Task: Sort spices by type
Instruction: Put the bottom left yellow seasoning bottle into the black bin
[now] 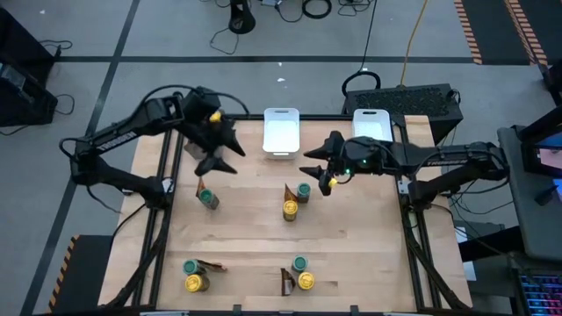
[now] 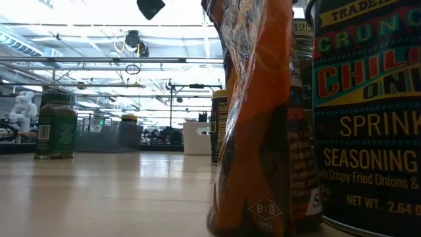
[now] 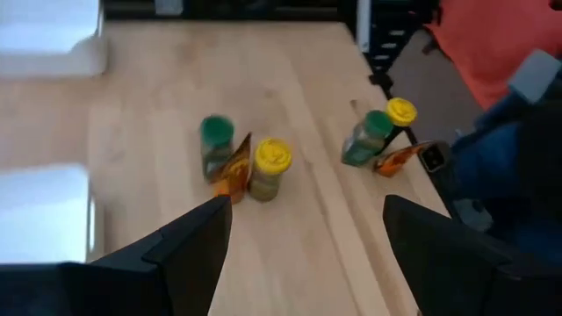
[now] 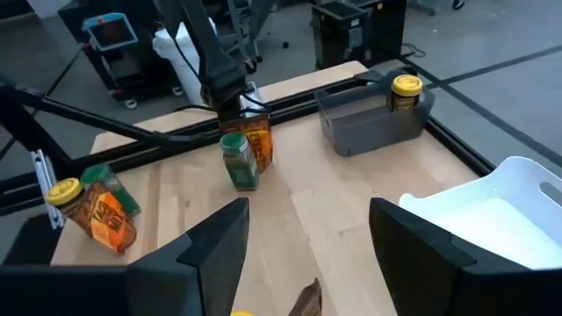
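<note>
Spices stand in small groups on the wooden table (image 1: pixel 255 237): green-lidded jars (image 1: pixel 208 199), yellow-lidded jars (image 1: pixel 290 209) and brown-orange packets (image 1: pixel 288 192) leaning against them. One yellow-lidded jar (image 4: pixel 406 89) stands in the dark tray (image 4: pixel 369 127) at the far left. My left gripper (image 1: pixel 230 156) hangs open above the far left of the table, with the middle group (image 3: pixel 268 167) ahead of it. My right gripper (image 1: pixel 309 163) hangs open above the far middle, well clear of the green jar (image 1: pixel 303 189). Nothing is between either pair of fingers.
Two white trays (image 1: pixel 281 130) (image 1: pixel 371 123) sit at the far edge. Two more groups stand near the front edge, at the left (image 1: pixel 195 283) and the right (image 1: pixel 306 280). In the low view a packet (image 2: pixel 253 118) and a seasoning jar (image 2: pixel 368 112) fill the foreground.
</note>
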`<state>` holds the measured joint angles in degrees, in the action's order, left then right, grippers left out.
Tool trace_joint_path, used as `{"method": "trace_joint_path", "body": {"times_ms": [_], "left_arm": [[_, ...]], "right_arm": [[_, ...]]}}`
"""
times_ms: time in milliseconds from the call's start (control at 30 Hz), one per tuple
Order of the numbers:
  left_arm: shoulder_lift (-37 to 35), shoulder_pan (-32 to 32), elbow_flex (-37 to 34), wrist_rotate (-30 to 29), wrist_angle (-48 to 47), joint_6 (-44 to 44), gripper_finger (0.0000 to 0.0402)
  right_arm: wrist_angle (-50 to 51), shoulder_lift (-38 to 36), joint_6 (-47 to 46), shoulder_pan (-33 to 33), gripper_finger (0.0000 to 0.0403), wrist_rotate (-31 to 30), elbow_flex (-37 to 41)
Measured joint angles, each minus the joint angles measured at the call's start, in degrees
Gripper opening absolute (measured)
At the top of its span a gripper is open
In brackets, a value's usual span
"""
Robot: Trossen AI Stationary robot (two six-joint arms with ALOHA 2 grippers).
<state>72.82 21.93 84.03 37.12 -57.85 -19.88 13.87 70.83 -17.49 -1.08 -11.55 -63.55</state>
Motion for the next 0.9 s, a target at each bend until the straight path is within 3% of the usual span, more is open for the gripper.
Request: {"method": "trace_joint_path", "body": {"times_ms": [133,367,500,667,900], "left_arm": [[0.81,-3.16,-0.17,-3.26,3.46,2.36,0.0301],[2.56,-9.45,-0.17,-7.81,16.25,15.71,0.0301],[3.80,-13.94,-0.13,-11.15,22.65,23.98,0.0301],[3.97,-20.26,-0.13,-16.53,19.22,35.75,0.0301],[4.52,-32.68,1.33,-29.74,18.97,51.70,0.0301]], "right_arm": [[1.80,0.00,3.21,-1.78,0.0219,-1.34,0.00],[8.90,0.00,13.01,-2.04,0.0219,-1.78,0.00],[13.22,-0.22,12.23,-2.04,0.0219,2.98,0.00],[18.41,-0.22,12.17,-2.10,0.0219,10.50,0.00],[21.93,-0.22,19.78,-2.04,0.0219,10.09,0.00]]}}
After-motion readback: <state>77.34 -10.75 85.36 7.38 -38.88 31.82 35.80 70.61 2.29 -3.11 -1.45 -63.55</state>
